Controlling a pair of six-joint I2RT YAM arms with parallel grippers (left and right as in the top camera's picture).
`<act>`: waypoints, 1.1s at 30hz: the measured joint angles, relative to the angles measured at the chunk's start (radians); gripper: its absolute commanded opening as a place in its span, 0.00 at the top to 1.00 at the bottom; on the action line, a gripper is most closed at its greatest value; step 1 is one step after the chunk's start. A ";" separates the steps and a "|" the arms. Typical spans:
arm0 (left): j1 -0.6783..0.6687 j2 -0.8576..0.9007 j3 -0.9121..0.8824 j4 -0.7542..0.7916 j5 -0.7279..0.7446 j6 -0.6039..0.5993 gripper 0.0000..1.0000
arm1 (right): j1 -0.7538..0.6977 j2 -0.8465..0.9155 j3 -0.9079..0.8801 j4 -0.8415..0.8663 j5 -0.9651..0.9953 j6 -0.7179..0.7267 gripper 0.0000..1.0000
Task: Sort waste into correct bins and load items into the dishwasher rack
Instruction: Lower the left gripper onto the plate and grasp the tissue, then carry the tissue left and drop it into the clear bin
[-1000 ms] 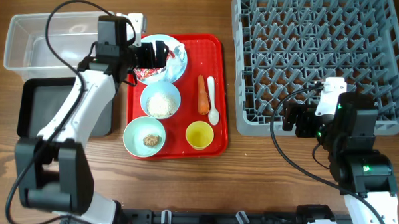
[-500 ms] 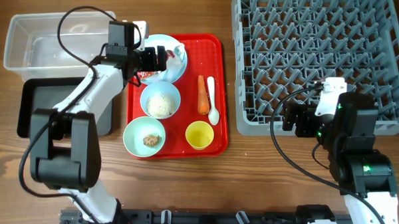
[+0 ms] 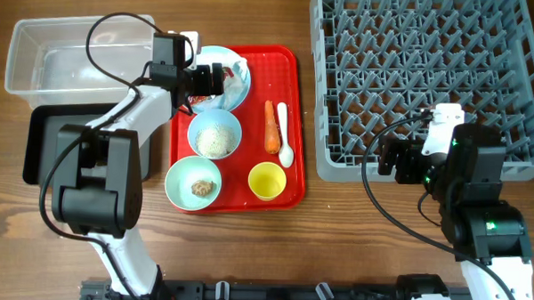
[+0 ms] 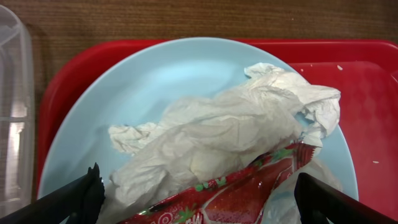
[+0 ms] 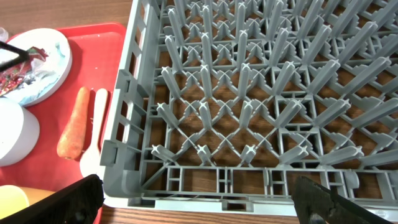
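Note:
The crumpled red-and-white wrapper (image 4: pixel 236 162) lies on the pale round plate (image 4: pixel 155 81) at the back of the red tray (image 3: pixel 292 66). My left gripper (image 4: pixel 199 202) is open, its fingers wide on either side of the wrapper, just above the plate (image 3: pixel 237 64). On the tray lie the carrot piece (image 3: pixel 270 125), the white spoon (image 3: pixel 284 137), a light blue bowl of rice (image 3: pixel 214 136), a pale green bowl with a brown lump (image 3: pixel 193 183) and the yellow cup (image 3: pixel 267 180). My right gripper (image 5: pixel 199 205) is open and empty at the grey rack's (image 3: pixel 421 75) front edge.
The clear tub (image 3: pixel 56 58) stands at the back left, the black tray (image 3: pixel 45 142) in front of it, both left of the red tray. The rack (image 5: pixel 261 93) fills the right back of the wooden table.
My left gripper has come down over the plate and closer to the wrapper. The right arm has not moved.

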 measured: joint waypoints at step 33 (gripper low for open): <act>-0.016 0.001 0.000 0.041 -0.047 -0.010 0.96 | 0.000 0.000 0.000 0.000 0.000 0.000 0.00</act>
